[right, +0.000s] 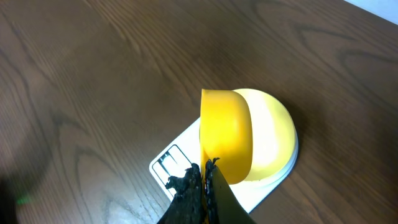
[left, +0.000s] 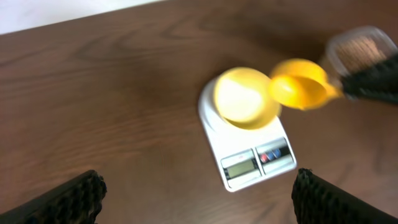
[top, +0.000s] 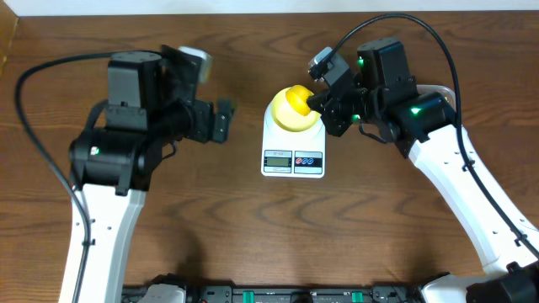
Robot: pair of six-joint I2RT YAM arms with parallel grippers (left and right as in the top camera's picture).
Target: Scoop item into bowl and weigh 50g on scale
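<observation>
The pale yellow bowl (top: 285, 119) stands on the white scale (top: 292, 160) at mid-table. My right gripper (top: 327, 107) is shut on the handle of a bright yellow scoop (top: 297, 98), whose cup is tilted over the bowl's right rim. In the right wrist view the scoop (right: 224, 134) covers the left part of the bowl (right: 273, 134) above the scale (right: 166, 167). I see no beans in the bowl. My left gripper (top: 224, 120) is open and empty, left of the scale. Beans (left: 359, 51) show in a clear tub behind the scoop (left: 301, 90).
The clear tub (left: 336, 53) sits to the right of the scale (left: 255, 165), near my right gripper (left: 373, 84); my right arm hides it from overhead. Bare wood table lies in front of the scale and between my arms.
</observation>
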